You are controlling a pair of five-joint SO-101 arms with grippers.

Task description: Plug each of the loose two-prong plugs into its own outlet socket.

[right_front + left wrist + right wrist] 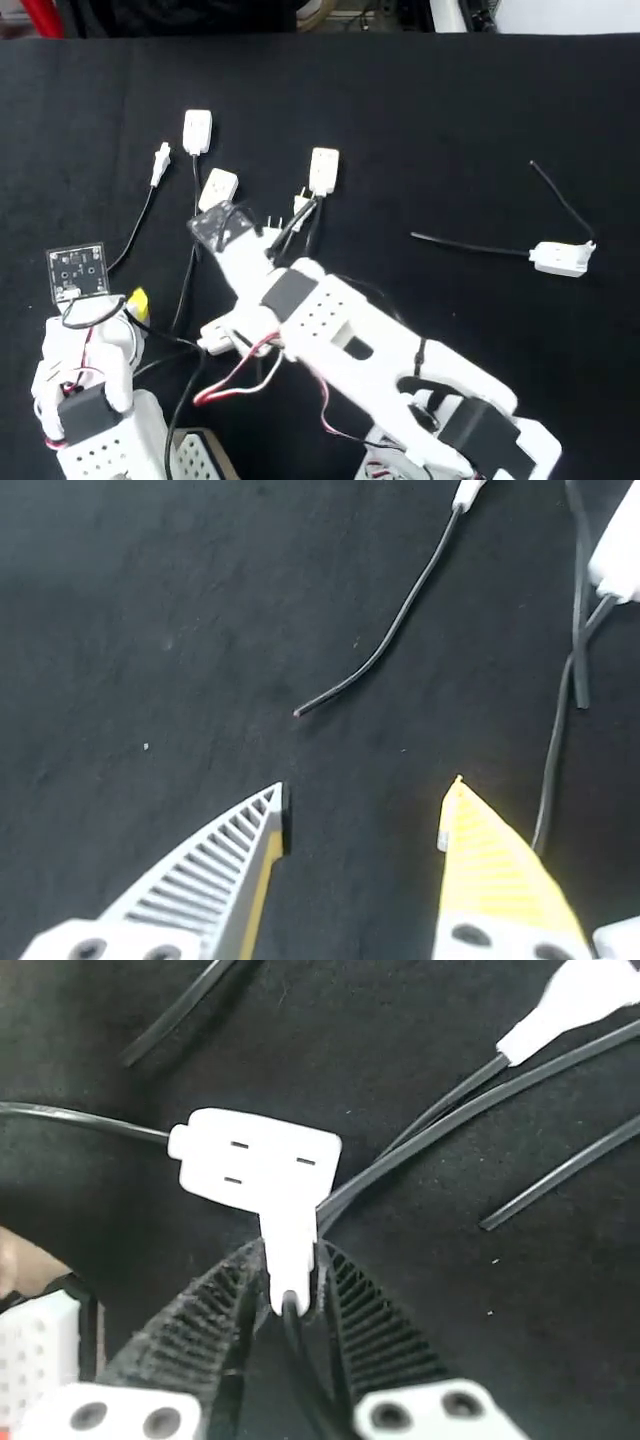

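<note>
The right gripper (292, 1270) pinches a white two-prong plug (290, 1235) butted against a white outlet socket (255, 1160), likely to push it home; the left gripper (368, 805) hangs spread over the black table (150, 630)

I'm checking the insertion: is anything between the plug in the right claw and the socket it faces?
Nothing visible. The right claw grips the plug, whose front meets the socket; black cables lie beside, not between.

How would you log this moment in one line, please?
right pincer: shut on white plug, butted against outlet socket | left pincer: open over table | loose plug: on table
</note>
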